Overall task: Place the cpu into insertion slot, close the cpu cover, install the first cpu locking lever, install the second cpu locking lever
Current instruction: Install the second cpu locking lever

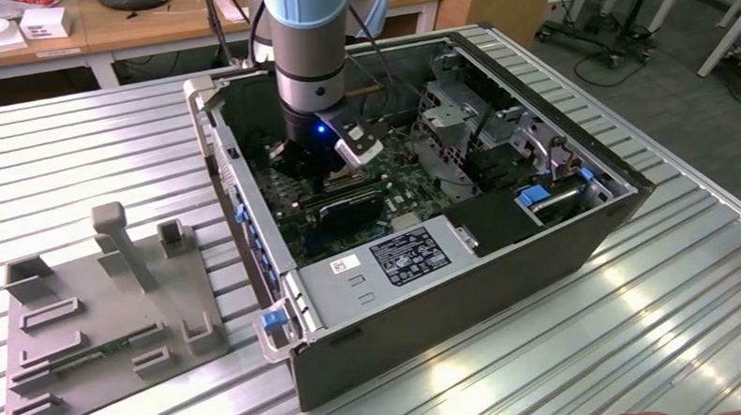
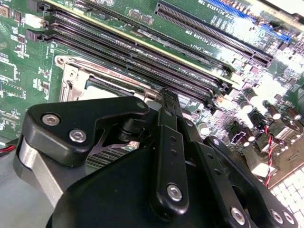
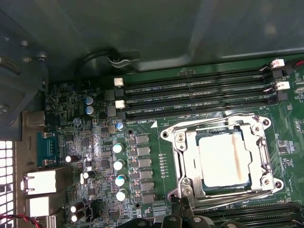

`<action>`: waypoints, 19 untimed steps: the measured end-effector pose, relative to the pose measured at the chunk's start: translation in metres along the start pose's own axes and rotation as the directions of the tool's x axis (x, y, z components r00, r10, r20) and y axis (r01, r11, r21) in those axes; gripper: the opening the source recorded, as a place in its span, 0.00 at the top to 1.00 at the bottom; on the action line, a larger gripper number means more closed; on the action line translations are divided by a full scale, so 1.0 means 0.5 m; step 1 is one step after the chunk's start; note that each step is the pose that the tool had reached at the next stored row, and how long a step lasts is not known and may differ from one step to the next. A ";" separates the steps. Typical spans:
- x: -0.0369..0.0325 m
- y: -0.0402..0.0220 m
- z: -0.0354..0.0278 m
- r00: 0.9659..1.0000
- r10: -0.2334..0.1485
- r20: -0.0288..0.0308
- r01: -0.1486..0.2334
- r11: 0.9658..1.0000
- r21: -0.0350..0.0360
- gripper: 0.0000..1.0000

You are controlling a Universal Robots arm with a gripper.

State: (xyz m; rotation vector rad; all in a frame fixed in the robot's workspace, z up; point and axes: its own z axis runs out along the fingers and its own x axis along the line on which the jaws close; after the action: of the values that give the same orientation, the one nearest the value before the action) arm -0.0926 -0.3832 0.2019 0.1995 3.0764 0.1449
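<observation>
Cpu [image 3: 223,159] seated in slot [image 3: 176,156]; cover [image 3: 216,122] shut over it; gripper [image 2: 168,102] low at socket edge, fingers narrow, holding nothing.

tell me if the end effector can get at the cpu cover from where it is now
Probably yes. In the exterior view the end effector hangs inside the open computer case, right above the motherboard. In the first wrist view the cpu cover lies flat around the cpu with nothing over it.

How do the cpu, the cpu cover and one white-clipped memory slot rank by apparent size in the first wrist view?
1. cpu cover, the widest outline
2. cpu
3. memory slot: longest but narrow, so its place is unsure
</observation>
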 end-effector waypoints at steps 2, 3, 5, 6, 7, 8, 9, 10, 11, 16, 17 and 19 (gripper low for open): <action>0.000 0.000 0.000 1.000 0.000 0.000 0.000 1.000 -0.001 0.89; 0.000 0.000 0.000 1.000 0.000 0.000 0.000 1.000 -0.002 0.89; 0.000 0.001 0.001 1.000 0.000 -0.001 0.000 1.000 -0.005 0.89; 0.001 0.001 0.001 1.000 0.001 -0.001 -0.001 1.000 -0.007 0.89; 0.001 0.000 0.002 1.000 0.001 -0.001 -0.001 1.000 -0.009 0.89; 0.002 0.000 0.003 1.000 0.001 -0.001 -0.001 1.000 -0.011 0.89; 0.002 0.000 0.003 1.000 0.001 -0.002 -0.001 1.000 -0.014 0.89; 0.003 0.000 0.004 1.000 0.001 -0.002 -0.001 1.000 -0.016 0.89; 0.004 0.000 0.005 1.000 0.001 -0.002 -0.001 1.000 -0.018 0.89; 0.005 0.000 0.005 1.000 0.001 -0.003 -0.001 1.000 -0.020 0.89; 0.005 0.000 0.006 1.000 0.001 -0.003 -0.001 1.000 -0.020 0.89; 0.006 0.000 0.006 1.000 0.001 -0.003 -0.001 1.000 -0.021 0.89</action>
State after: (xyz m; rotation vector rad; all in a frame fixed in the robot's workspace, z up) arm -0.0953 -0.3825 0.1986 0.2007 3.0760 0.1783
